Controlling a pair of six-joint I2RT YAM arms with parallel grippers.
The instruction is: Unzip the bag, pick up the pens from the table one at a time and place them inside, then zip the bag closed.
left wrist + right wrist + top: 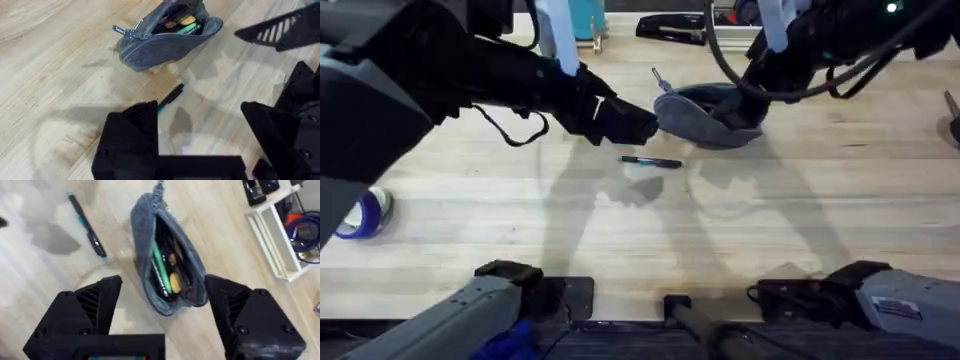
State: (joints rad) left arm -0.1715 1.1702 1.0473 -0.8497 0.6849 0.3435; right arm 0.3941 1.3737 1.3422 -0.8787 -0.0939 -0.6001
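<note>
The grey bag [708,115] lies unzipped on the table [520,220], right of centre at the back. Through its open zipper a green pen and other items show inside the bag [167,265]. One dark pen [650,161] lies on the wood in front of the bag; in the wrist views this pen [172,94] [87,225] has a teal band. My left gripper [638,125] hovers open just left of the bag [165,40], above the pen. My right gripper [755,100] hangs open over the bag's right end, with nothing between its fingers [85,310].
A black stapler [670,28] lies at the table's far edge behind the bag. A roll of blue tape [365,215] sits near the left edge. A white rack [280,235] stands beyond the bag. Open wood stretches across the front of the table.
</note>
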